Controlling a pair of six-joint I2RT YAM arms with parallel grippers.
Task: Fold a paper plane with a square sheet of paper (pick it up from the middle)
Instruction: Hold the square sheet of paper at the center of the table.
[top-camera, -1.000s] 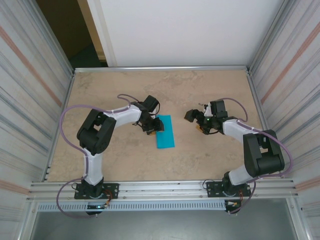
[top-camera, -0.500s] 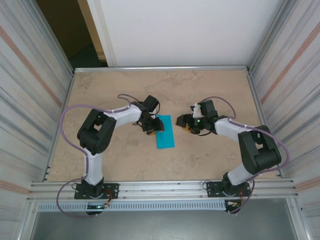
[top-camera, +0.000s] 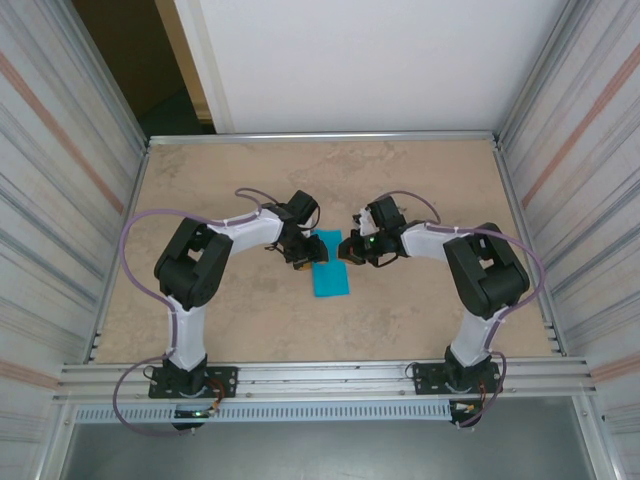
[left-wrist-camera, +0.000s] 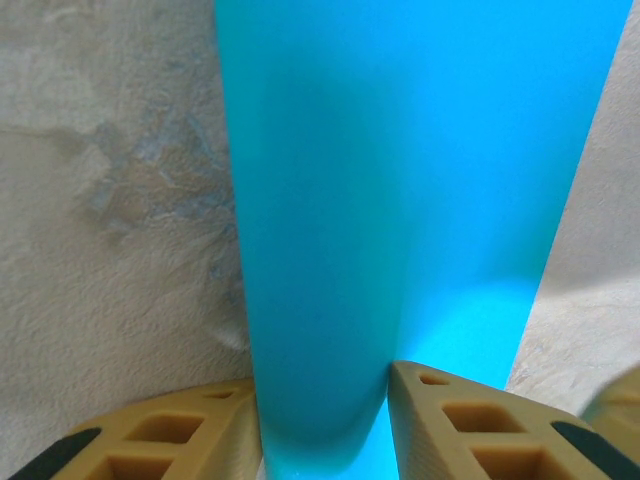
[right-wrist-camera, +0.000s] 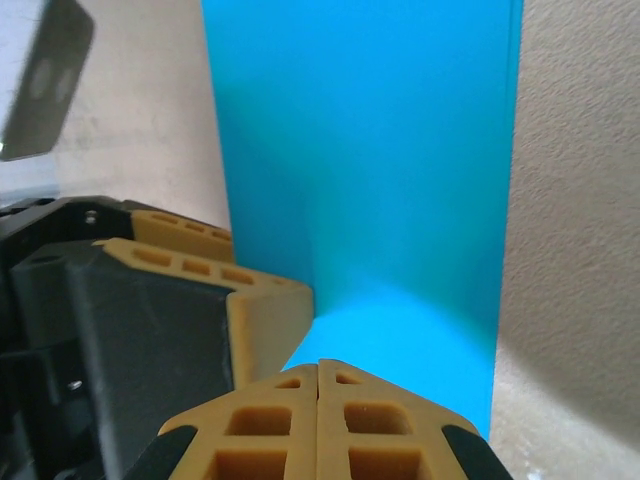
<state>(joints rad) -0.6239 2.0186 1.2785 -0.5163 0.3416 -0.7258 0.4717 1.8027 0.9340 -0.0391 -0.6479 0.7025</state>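
Note:
The square sheet of paper is plain turquoise and lies as a narrow strip at the table's centre. My left gripper is at its upper left edge. In the left wrist view a curled flap of the sheet runs between both tan fingers, and the left gripper is part open. My right gripper is at the strip's upper right edge. Seen from the right wrist, its fingertips are pressed together over the sheet, with a left finger just beside them.
The beige marbled table is fenced by a metal rail at the back and corrugated walls on both sides. Purple cables loop off both arms. The arm bases are bolted at the near edge.
My right arm has swung left from the table's right side up to the sheet, and its jaws have gone from wide open to shut. The left arm and sheet stayed put.

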